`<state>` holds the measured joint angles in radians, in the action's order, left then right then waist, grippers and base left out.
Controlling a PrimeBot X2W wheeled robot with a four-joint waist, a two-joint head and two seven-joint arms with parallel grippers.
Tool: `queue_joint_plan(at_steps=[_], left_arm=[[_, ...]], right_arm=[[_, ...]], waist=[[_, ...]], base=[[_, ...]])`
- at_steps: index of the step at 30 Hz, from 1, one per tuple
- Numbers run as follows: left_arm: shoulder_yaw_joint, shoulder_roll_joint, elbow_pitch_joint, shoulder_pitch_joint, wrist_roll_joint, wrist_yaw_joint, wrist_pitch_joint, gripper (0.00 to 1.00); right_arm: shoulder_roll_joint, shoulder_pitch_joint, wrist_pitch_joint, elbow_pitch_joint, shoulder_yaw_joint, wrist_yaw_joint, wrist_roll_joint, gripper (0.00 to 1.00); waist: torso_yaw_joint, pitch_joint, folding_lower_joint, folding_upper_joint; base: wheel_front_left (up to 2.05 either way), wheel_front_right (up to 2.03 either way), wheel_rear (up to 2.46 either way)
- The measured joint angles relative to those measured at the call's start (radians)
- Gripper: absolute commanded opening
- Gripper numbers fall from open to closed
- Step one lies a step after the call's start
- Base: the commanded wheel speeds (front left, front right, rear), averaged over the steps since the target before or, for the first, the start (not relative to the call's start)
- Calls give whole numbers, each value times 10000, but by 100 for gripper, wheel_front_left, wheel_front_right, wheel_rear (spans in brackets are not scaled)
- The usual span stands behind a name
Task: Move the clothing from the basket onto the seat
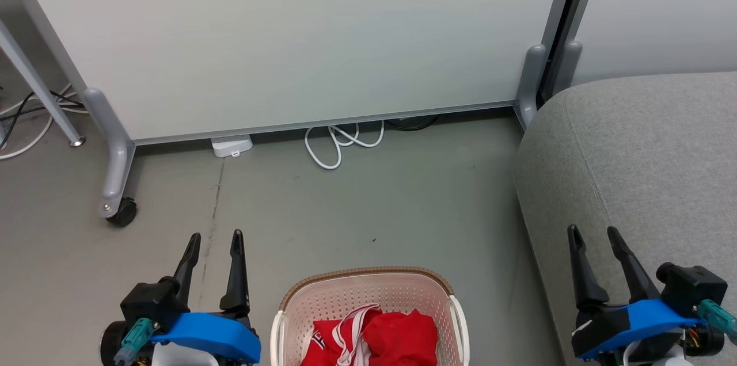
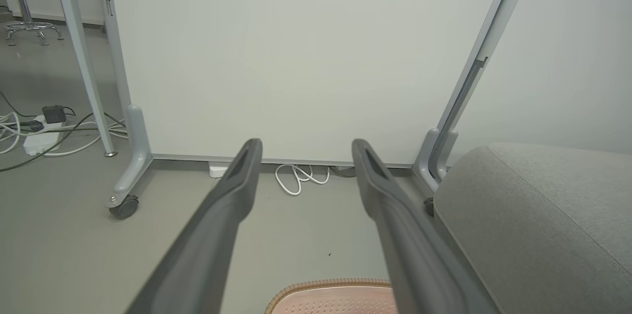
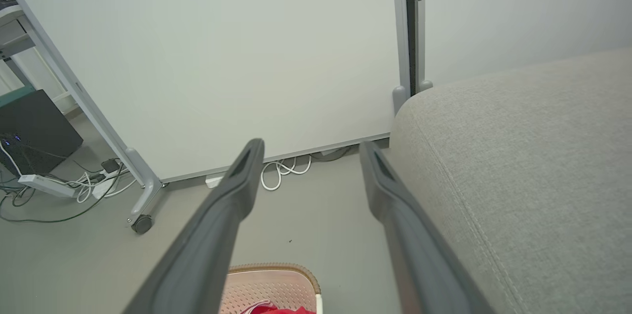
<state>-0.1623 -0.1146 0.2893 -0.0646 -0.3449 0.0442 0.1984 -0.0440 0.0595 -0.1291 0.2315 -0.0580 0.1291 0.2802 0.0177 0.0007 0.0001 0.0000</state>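
The clothing (image 1: 380,334) lies bunched in the basket (image 1: 368,274) at bottom centre. It looks soft, light and floppy, so pinch a raised fold. Your left gripper (image 1: 216,236) and right gripper (image 1: 593,231) flank it, jaws wide and empty. The seat (image 1: 645,147) lies at right.

Head camera: set high, looking forward and steeply down on the floor (image 1: 403,205), with the basket (image 1: 368,271) at its bottom edge between the left tool (image 1: 216,235) and the right tool (image 1: 593,229), and the seat (image 1: 645,147) at right. Left wrist camera: lower and flatter, sighting along its own tool at the white partition panel (image 2: 296,57), basket rim at the bottom; right wrist camera faces likewise from farther right, nearer the seat. All three share the panel's foot, coiled white cable (image 3: 281,171), castor (image 3: 143,224), basket rim and seat corner.
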Motion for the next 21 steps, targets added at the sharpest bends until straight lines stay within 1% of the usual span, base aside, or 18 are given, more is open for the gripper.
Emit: queue_joint_plan(at_steps=[8, 21], left_arm=[[54, 81, 142, -40, 500, 21, 165, 100], [293, 297, 472, -93, 1026, 50, 416, 100]], right_arm=[[-13, 54, -105, 125, -58, 2, -675, 100], [-21, 59, -213, 146, 86, 2, -1707, 100]], waist=[[14, -16, 0, 0], [12, -31, -2, 0]], base=[[0, 0, 0], [0, 0, 0]])
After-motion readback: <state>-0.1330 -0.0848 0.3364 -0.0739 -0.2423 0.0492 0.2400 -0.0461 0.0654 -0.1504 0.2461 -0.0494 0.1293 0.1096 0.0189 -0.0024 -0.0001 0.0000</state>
